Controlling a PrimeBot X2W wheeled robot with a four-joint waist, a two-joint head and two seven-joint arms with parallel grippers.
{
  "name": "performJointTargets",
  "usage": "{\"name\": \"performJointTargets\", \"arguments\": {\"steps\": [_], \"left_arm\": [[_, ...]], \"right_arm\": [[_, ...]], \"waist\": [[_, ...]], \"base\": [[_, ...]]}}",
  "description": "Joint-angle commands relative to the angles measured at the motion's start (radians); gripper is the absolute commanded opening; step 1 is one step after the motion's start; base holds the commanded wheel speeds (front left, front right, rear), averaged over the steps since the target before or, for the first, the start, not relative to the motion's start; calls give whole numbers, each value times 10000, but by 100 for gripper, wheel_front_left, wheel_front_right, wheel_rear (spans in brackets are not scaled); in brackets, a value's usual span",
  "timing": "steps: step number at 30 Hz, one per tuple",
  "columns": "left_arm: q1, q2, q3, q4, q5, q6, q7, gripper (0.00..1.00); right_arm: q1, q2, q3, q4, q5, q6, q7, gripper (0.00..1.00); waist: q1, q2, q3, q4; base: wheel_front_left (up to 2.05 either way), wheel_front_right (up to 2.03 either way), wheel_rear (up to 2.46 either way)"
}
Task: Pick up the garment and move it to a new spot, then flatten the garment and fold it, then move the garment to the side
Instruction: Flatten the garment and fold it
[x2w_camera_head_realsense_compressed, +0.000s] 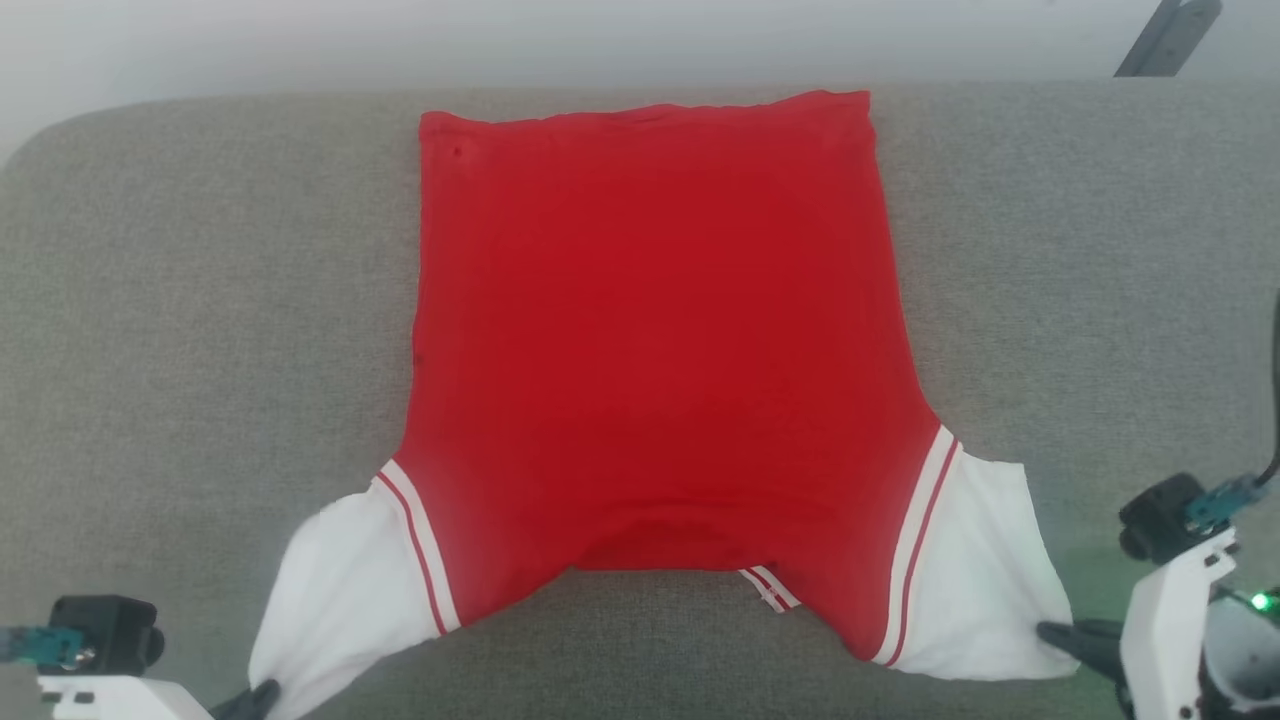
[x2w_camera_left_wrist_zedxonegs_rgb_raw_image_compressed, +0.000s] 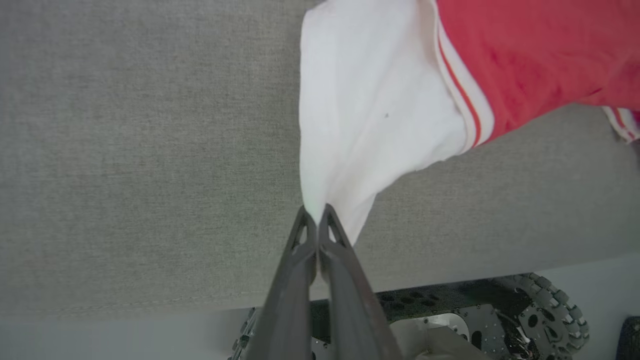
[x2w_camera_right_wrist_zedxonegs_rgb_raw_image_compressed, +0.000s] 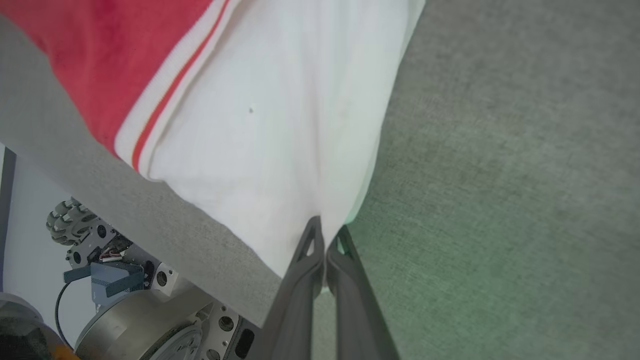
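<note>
The red short-sleeved knit T-shirt with white sleeves and red-and-white striped seam trim (x2w_camera_head_realsense_compressed: 650, 350) lies spread flat at the middle of the grey woven-fabric bench (x2w_camera_head_realsense_compressed: 200, 300), hem toward the far edge, collar toward the near edge, a plain red face uppermost. The left gripper (x2w_camera_left_wrist_zedxonegs_rgb_raw_image_compressed: 316, 212) is clenched on the tip of the white sleeve toward the near left corner, and the right gripper (x2w_camera_right_wrist_zedxonegs_rgb_raw_image_compressed: 327, 231) is clenched on the tip of the other sleeve toward the near right corner, the cloth gathered to a point at each. The wrist views look past the bench's near edge to the robot's metal base and a roller-studded wheel (x2w_camera_left_wrist_zedxonegs_rgb_raw_image_compressed: 555, 305).
</note>
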Motion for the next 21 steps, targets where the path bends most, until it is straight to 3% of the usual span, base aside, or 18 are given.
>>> {"name": "performJointTargets", "arguments": {"steps": [1, 4, 5, 7, 17, 21], "left_arm": [[142, -125, -36, 110, 13, -106, -95, 0], [-28, -423, -137, 405, 179, -362, -215, 0], [-110, -514, -177, 511, 251, -436, -214, 0], [-300, -719, -227, 690, 307, -605, -244, 0], [-761, -1251, -411, 1127, 779, -1043, -375, 0], [-1080, -1446, -475, 1145, 953, -1199, -363, 0]], "right_arm": [[156, 250, -103, 165, -263, -15, -84, 0], [224, 814, -345, 709, -918, -15, -176, 0], [192, 1019, -425, 873, -1162, -18, -226, 41], [153, 1355, -506, 1071, -1512, -18, -133, 98], [-822, 1904, -2359, -375, -2544, -12, 123, 100], [-2041, 2586, -3105, -354, -3424, -12, -287, 100]], "waist": [[0, 0, 29, 25], [0, 0, 48, 55], [0, 0, 50, 66], [0, 0, 48, 93], [0, 0, 165, 239], [0, 0, 451, 438]], "base": [[0, 0, 0], [0, 0, 0], [0, 0, 0], [0, 0, 0], [0, 0, 0], [0, 0, 0]]}}
